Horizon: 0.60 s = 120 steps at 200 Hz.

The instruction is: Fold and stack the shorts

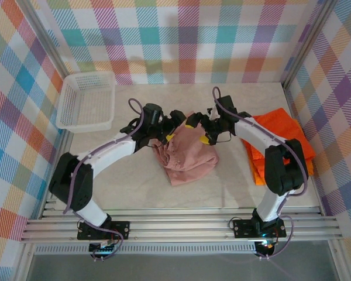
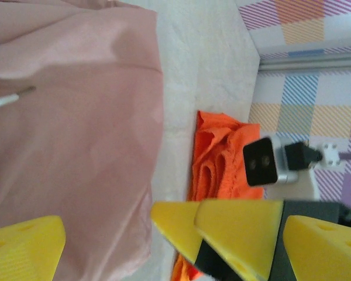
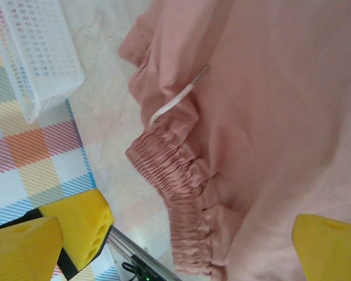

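Observation:
Dusty pink shorts (image 1: 186, 157) lie bunched in the middle of the table, their gathered waistband (image 3: 181, 187) and white drawstring (image 3: 169, 105) in the right wrist view. Orange shorts (image 1: 279, 140) lie piled at the right, also seen in the left wrist view (image 2: 219, 158). My left gripper (image 1: 178, 130) (image 2: 174, 228) and right gripper (image 1: 200, 132) (image 3: 176, 234) hover close together over the far edge of the pink shorts (image 2: 76, 129). Both stand open, jaws wide apart, holding nothing. The right gripper's yellow fingers (image 2: 222, 228) cross the left wrist view.
A white mesh basket (image 1: 85, 100) (image 3: 35, 52) sits at the back left corner. Checked walls (image 1: 181, 35) close the table on three sides. Bare tabletop (image 1: 128, 181) lies in front of the pink shorts.

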Tool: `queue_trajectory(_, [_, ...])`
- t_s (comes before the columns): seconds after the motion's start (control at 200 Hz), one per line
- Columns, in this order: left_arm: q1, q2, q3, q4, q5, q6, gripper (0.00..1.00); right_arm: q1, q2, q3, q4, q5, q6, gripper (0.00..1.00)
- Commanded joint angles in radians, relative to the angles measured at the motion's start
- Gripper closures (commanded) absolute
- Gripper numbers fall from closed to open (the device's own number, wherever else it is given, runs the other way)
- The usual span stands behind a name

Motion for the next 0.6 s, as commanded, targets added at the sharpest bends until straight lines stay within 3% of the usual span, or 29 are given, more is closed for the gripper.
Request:
queue_trajectory(0.0, [0.015,0.075,-0.034,0.144,0.037,-0.067,0.04,-0.005,0.031,-0.066,0.11,-0.048,0.078,0.0])
queue_trajectory(0.3, [0.073,0.093,-0.183,0.097,-0.061,0.038,0.04,-0.047,0.02,-0.219,0.096,-0.026,0.037,0.01])
queue_trajectory(0.595, [0.153,0.059,-0.292,0.068,-0.072,0.116,0.05,-0.08,-0.025,-0.311,0.051,-0.027,-0.053,0.01])
